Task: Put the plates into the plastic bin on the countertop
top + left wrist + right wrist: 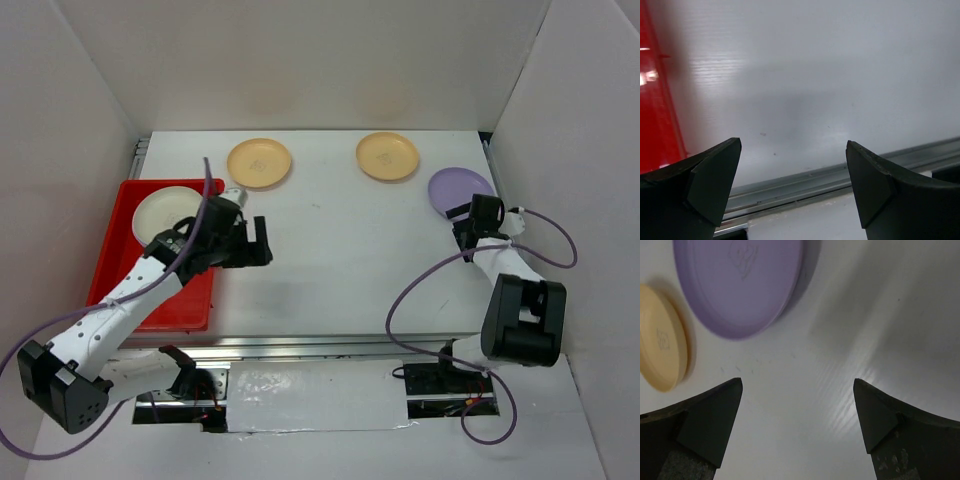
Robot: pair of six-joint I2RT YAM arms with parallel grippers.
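In each wrist view the jaws fill the bottom of the frame, spread wide with nothing between them. Both the left jaws and the right jaws are open and empty.

The left jaws hang over bare table (815, 75) just beside the red bin (657, 100). The bin's wall runs down the left edge of that view, and the metal rail (840, 175) of the table's near side crosses below. From above, the left arm (120, 300) reaches over the bin. A cream plate (165, 212) lies at the bin's far end.

Three more plates lie on the table along its far side. An orange-yellow plate (259, 162) is nearest the bin, a second orange-yellow plate (387, 156) is past the middle, and a purple plate (458, 186) is at the far right.

The purple plate lies just ahead of the right jaws and a little to their left, flat on the table. It is round, so it has no long axis, and any stretch of rim should serve for a grip. The right arm (520, 315) is plainly the nearer one to it, while the left arm is nearer the first orange-yellow plate. The bin sits well apart from the purple plate, across the table, so that carry would likely be the longest.
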